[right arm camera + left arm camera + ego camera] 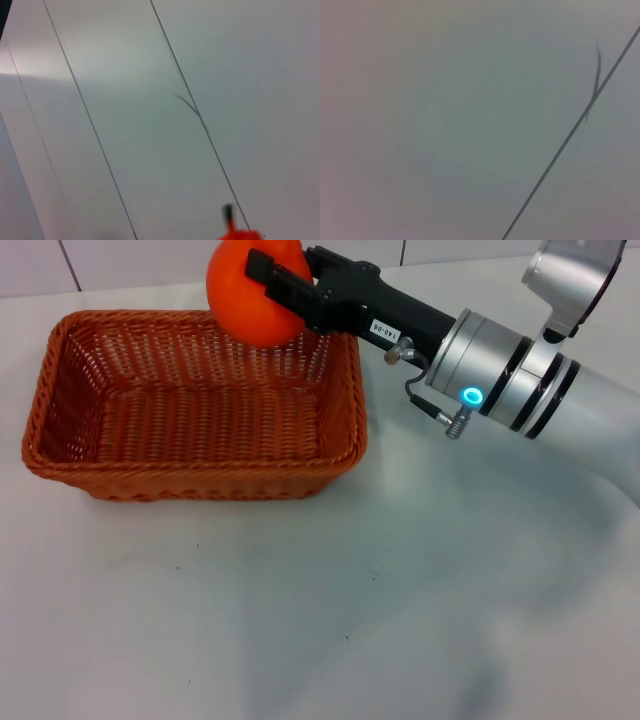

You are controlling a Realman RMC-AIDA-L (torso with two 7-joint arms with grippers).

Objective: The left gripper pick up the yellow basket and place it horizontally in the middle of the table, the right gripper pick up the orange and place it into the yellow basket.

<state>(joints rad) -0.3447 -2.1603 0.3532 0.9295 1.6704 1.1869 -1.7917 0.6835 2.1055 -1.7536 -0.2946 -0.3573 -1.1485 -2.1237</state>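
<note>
Orange [252,290] in right claw [278,285] above basket's [190,480] far rim.

A plain flat white tabletop [300,620] fills the head view, its surface marked by soft grey shadows toward the near edge and the right side. Along its far edge rises a wall of pale white tiles [120,265] with thin dark grout lines [85,115]. Both wrist views show that pale tiling, crossed by narrow dark joints [560,150], evenly and softly lit.

The orange [252,292] is cut off by the top edge — the right hand's [285,290] far finger hidden behind it.
</note>
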